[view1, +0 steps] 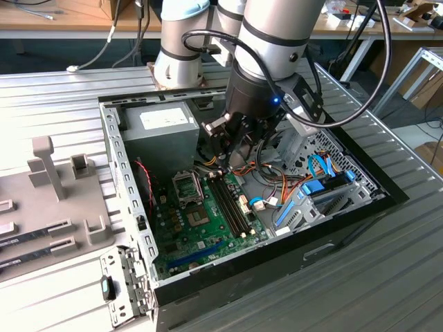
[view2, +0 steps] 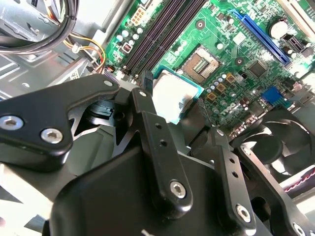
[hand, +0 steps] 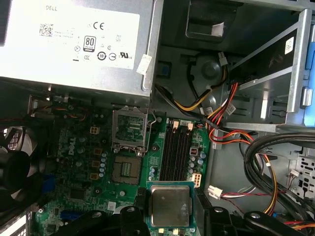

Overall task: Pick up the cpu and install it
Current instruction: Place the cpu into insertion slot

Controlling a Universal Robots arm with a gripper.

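Tool [hand: 170, 212] pinches the cpu [hand: 170, 205] by two opposite edges, metal top facing the first wrist camera, held clear above the motherboard [hand: 93, 147]. The cpu hangs off the end of the memory slots [hand: 177, 147], not over the open socket [hand: 125, 171]. The socket lies sideways from the cpu, toward the fan [hand: 15, 167]. Beyond it the lifted socket frame [hand: 130, 127] stands beside the power supply [hand: 74, 44]. Judgement: that sideways offset governs placement.

Computer case [view1: 129, 200] on slatted metal table [view1: 360, 297]
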